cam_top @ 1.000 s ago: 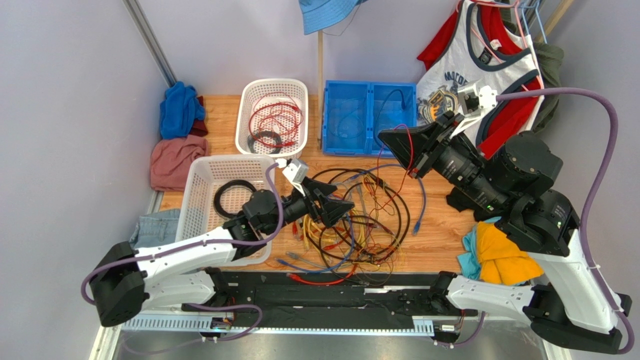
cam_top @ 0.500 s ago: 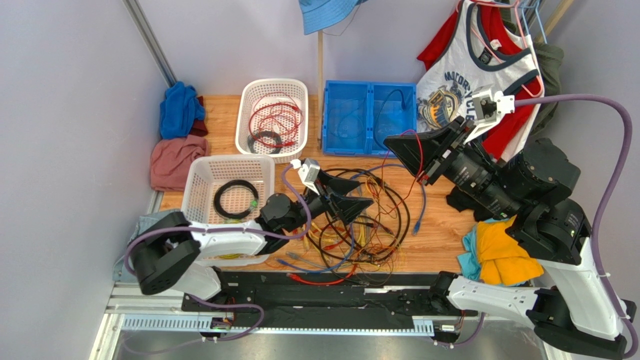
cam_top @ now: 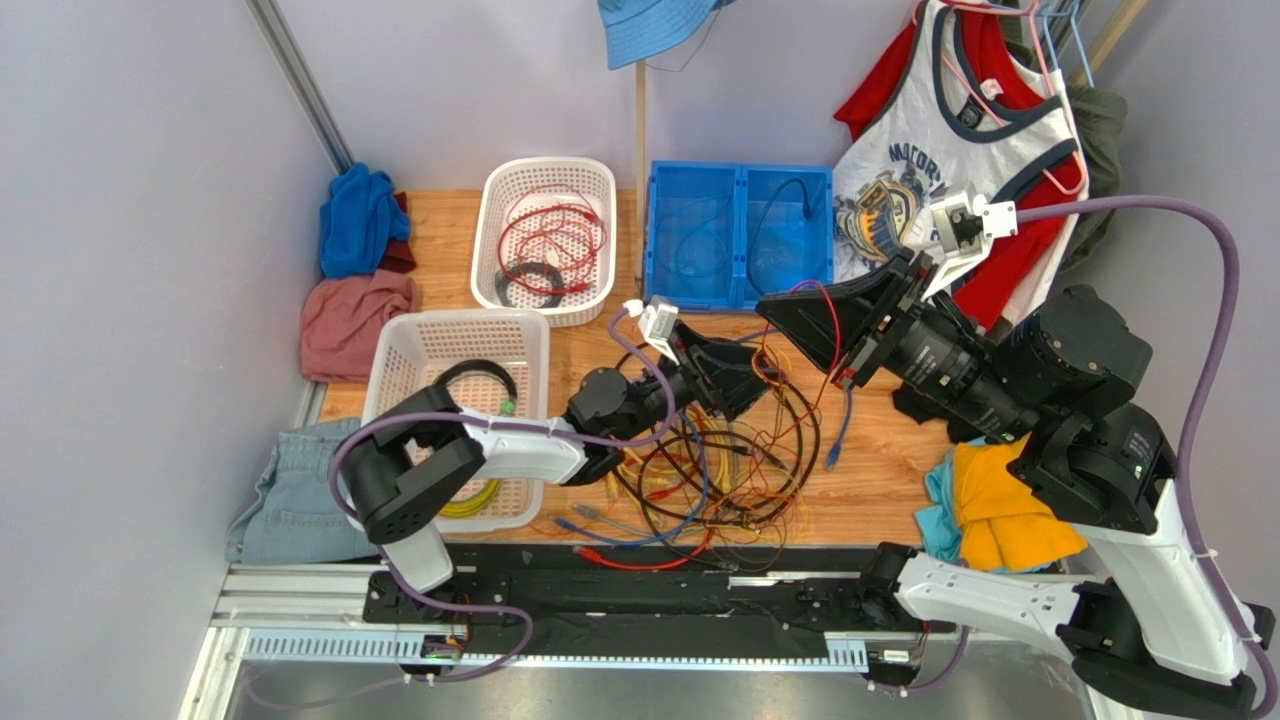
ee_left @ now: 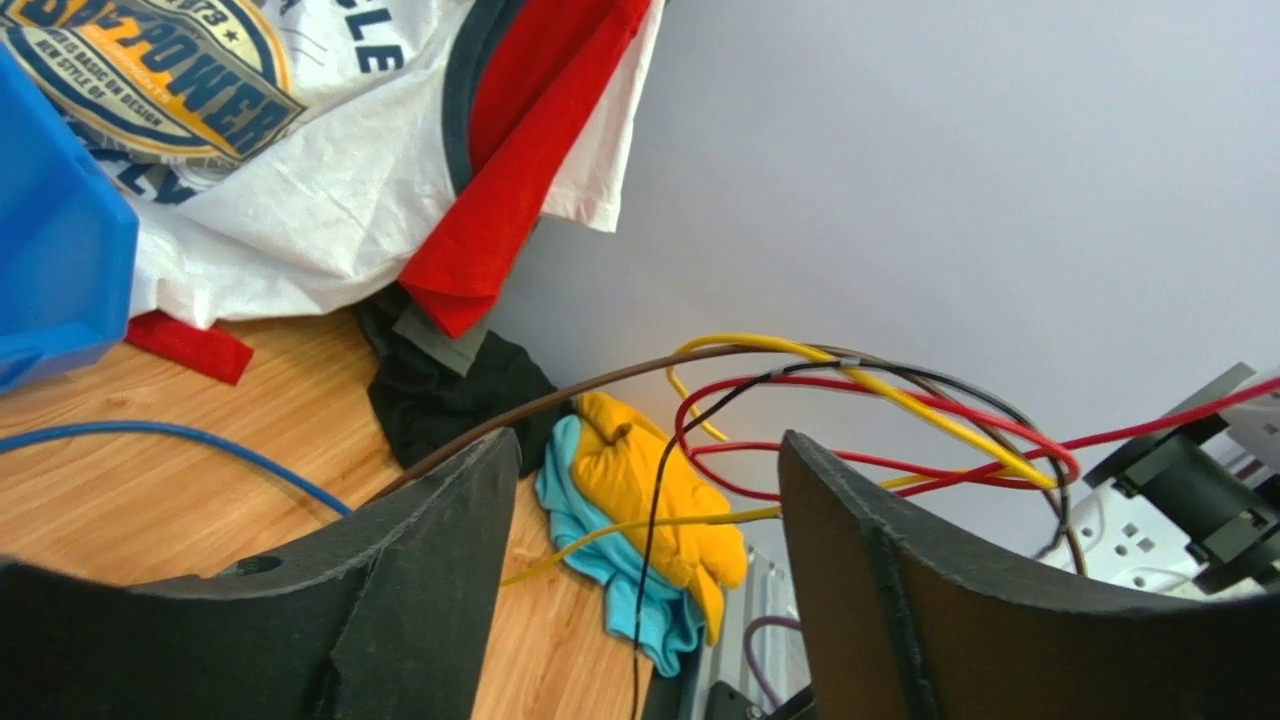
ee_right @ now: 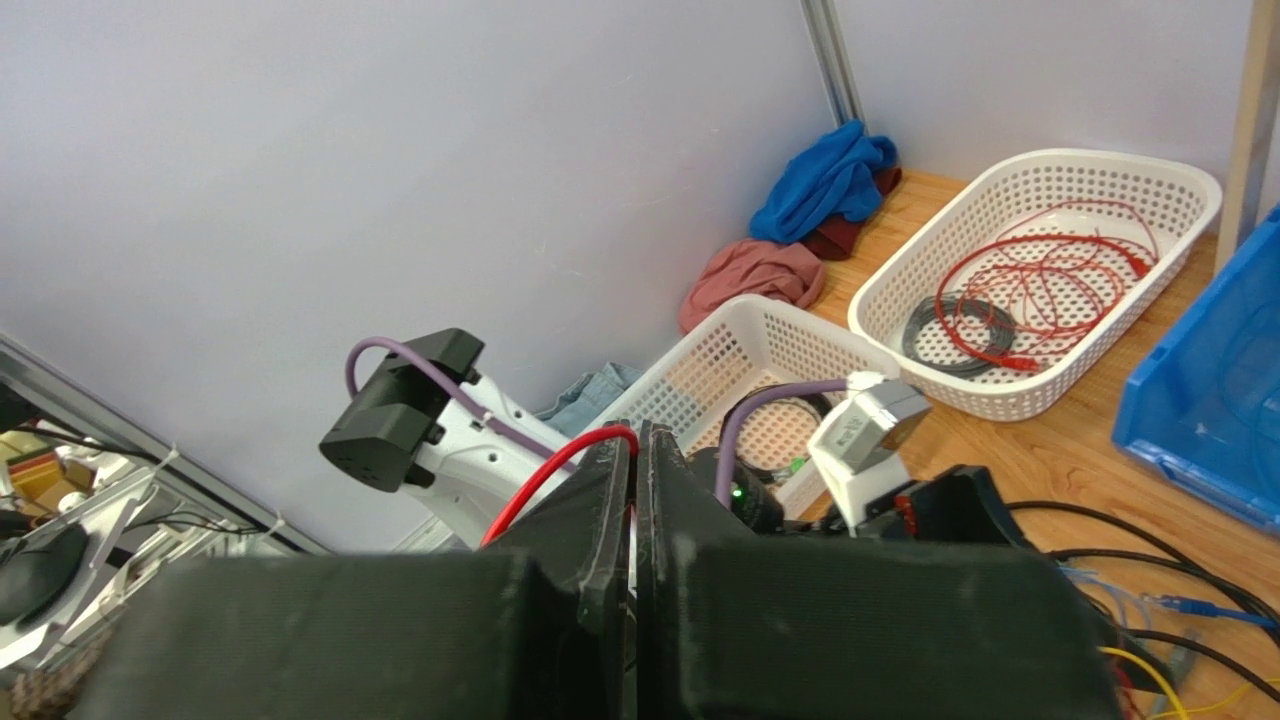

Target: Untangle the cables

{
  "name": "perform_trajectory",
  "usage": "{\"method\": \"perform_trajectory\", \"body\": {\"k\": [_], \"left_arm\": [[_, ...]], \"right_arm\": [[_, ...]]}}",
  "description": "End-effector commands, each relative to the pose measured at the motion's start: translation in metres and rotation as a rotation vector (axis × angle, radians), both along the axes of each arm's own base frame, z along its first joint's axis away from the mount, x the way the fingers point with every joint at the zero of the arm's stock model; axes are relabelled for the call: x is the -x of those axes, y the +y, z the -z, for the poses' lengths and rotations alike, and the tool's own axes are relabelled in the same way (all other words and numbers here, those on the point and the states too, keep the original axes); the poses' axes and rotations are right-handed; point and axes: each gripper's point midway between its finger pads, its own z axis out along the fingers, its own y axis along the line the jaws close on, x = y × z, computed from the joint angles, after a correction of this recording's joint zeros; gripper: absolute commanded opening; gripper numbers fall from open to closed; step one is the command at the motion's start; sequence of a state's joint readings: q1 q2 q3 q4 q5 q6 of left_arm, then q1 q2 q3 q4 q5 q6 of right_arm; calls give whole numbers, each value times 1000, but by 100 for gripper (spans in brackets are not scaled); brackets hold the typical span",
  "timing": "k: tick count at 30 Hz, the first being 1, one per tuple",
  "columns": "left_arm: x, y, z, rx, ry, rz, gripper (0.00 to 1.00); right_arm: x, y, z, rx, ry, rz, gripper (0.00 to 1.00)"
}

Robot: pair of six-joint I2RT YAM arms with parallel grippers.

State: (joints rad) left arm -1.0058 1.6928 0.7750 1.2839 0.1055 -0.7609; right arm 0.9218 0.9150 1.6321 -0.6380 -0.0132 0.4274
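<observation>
Having swung right, your left gripper (ee_left: 646, 488) is gaping open around the cables (cam_top: 721, 465) stretching rightward to your right gripper (ee_right: 634, 450), which is clamping a red cord (ee_right: 549, 462).

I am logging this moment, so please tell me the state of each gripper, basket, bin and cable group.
left gripper, open, nothing clamped.
right gripper, shut on the red cable.
cable heap, knotted, lying on the table.
far white basket, holds red cord and a black coil.
near white basket, holds a black coil.
blue bin, holds black cords.
</observation>
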Motion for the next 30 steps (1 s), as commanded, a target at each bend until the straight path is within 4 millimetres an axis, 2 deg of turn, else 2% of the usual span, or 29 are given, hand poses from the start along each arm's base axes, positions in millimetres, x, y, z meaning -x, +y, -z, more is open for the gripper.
{"method": "perform_trajectory", "body": {"k": [1,2,4,5,8,10,13,16,17,21,23,24,25,26,30], "left_arm": [[8,-1,-62,219,-93,60,64],[8,-2,-63,220,-96,64,51],[2,-4,-63,216,-86,54,38],[-1,-4,-62,211,-77,44,23],[-20,-2,-39,153,-5,-13,0],[-33,5,-22,124,42,-58,0],[-50,18,27,19,154,-126,0],[-61,40,80,-95,259,-208,0],[-60,51,101,-136,297,-229,0],[-65,84,154,-245,425,-314,0],[-64,95,170,-299,474,-348,0],[-60,101,190,-378,518,-363,0],[-61,104,195,-408,533,-377,0],[-56,111,210,-475,571,-388,0],[-46,116,224,-538,594,-369,0]], "right_arm": [[13,4,-12,-63,-9,-67,0],[14,5,-12,-66,-5,-74,0],[15,6,-12,-68,-1,-83,0],[17,6,-12,-70,0,-94,0],[20,5,-16,-77,-2,-106,0],[22,4,-19,-80,-6,-110,0],[25,-2,-26,-83,-21,-104,0],[26,-5,-33,-80,-37,-99,0],[28,-7,-40,-89,-50,-100,0],[31,-12,-54,-97,-76,-99,0],[33,-16,-62,-103,-93,-95,0],[33,-16,-65,-103,-98,-95,0],[33,-17,-67,-103,-107,-87,0],[33,-19,-70,-109,-115,-85,0],[35,-22,-85,-124,-144,-81,0]]}}
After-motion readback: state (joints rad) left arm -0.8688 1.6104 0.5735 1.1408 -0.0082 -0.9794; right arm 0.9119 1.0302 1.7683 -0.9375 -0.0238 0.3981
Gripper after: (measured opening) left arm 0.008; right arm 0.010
